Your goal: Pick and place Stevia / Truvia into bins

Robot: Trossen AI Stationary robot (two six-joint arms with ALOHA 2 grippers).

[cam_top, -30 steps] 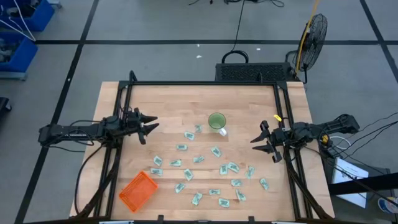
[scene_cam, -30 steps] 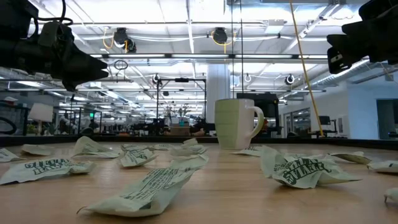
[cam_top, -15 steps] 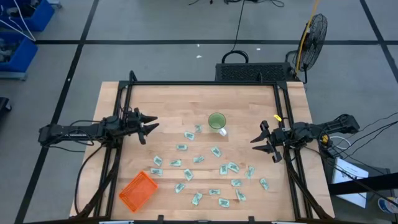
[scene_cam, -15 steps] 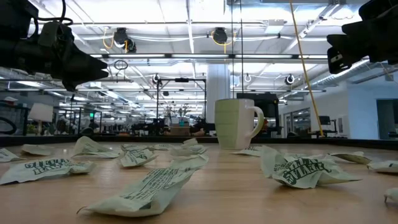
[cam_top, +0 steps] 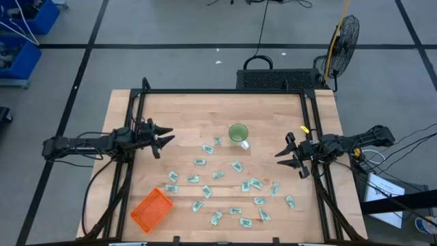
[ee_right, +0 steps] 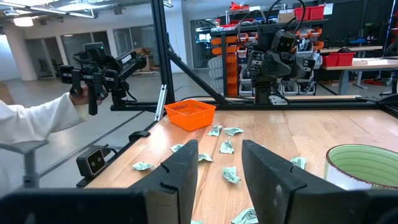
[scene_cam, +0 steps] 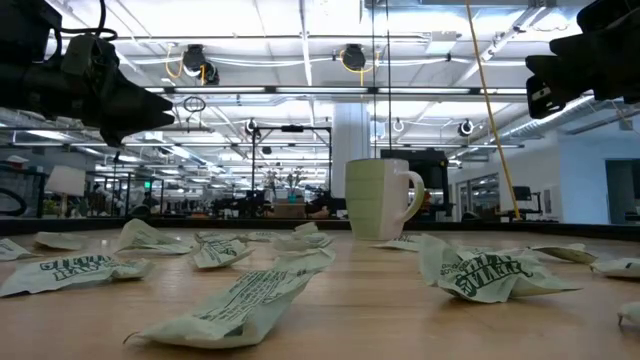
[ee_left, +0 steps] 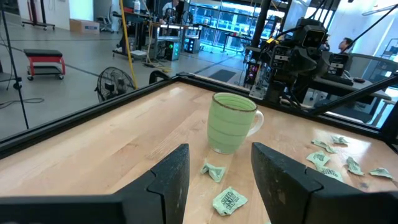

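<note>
Stevia sachets point(cam_top: 217, 175) lay scattered loose across the middle and near part of the wooden table point(cam_top: 184, 113), none of them in the orange basket point(cam_top: 151, 209). The table carried a dark frame along its edges. The basket sat at the table's near left corner, well apart from most sachets. The left gripper point(cam_top: 164, 140) hung above the left side of the table with its jaws partly open and nothing between them; in the left wrist view its fingers point(ee_left: 172, 180) framed the green mug point(ee_left: 231, 122) and two crumpled sachets just beside it. The right gripper point(cam_top: 287, 156) hung above the right side, jaws parted and holding nothing. The green mug point(cam_top: 237, 133) stood upright behind the sachet field, between the two grippers. A person's white sleeve point(ee_right: 34, 121) showed beyond the table in the right wrist view.
</note>
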